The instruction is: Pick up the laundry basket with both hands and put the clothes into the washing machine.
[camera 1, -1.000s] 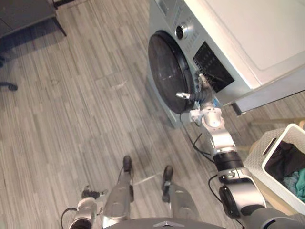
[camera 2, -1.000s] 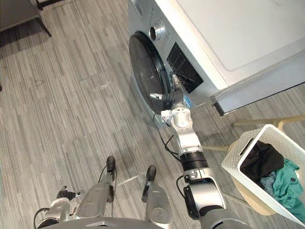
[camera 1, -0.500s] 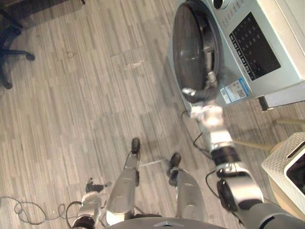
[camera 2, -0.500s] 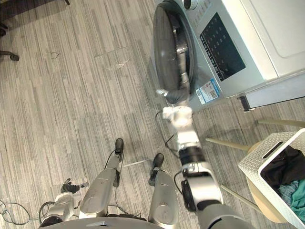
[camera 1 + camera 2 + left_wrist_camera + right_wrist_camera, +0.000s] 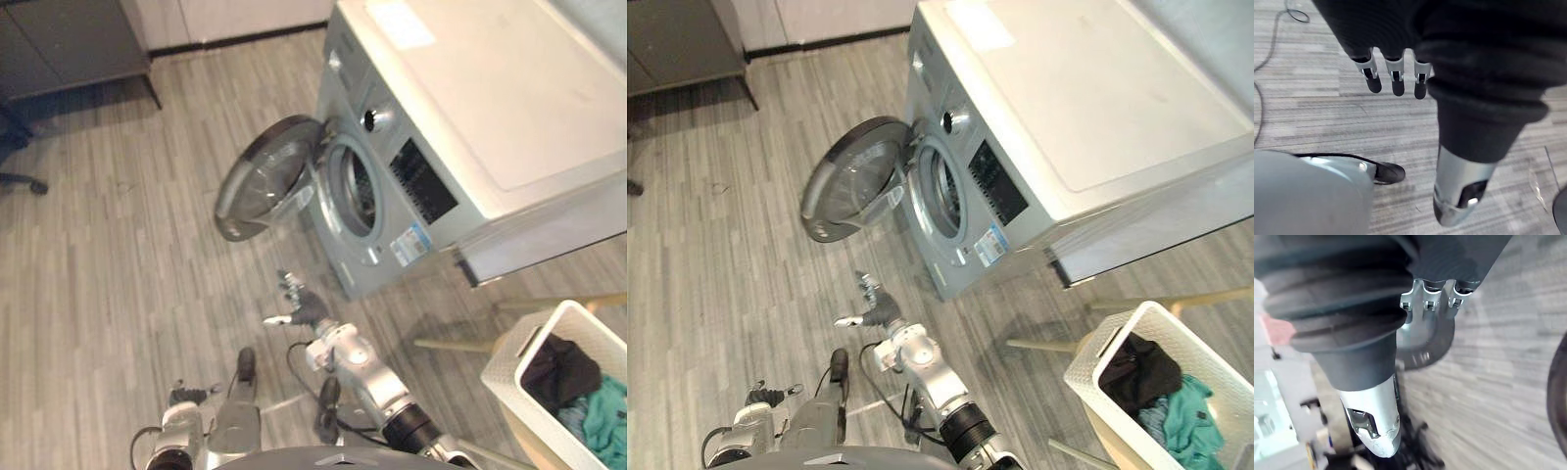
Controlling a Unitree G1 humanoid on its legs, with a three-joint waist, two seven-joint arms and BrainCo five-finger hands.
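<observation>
Stretching out low over the grey plank floor, the right arm ends just in front of the washing machine. The right hand is wide, with its fingers spread and straight. It holds nothing and touches nothing, sitting near the open round door but apart from it. The door is swung out to the robot's left, leaving the drum opening exposed. The left hand hangs low at the robot's left side with relaxed, nearly straight fingers pointing at the floor, and it is empty. The white laundry basket sits on a wooden stool to the robot's right, well apart from both hands. A black garment and a teal one are inside it.
</observation>
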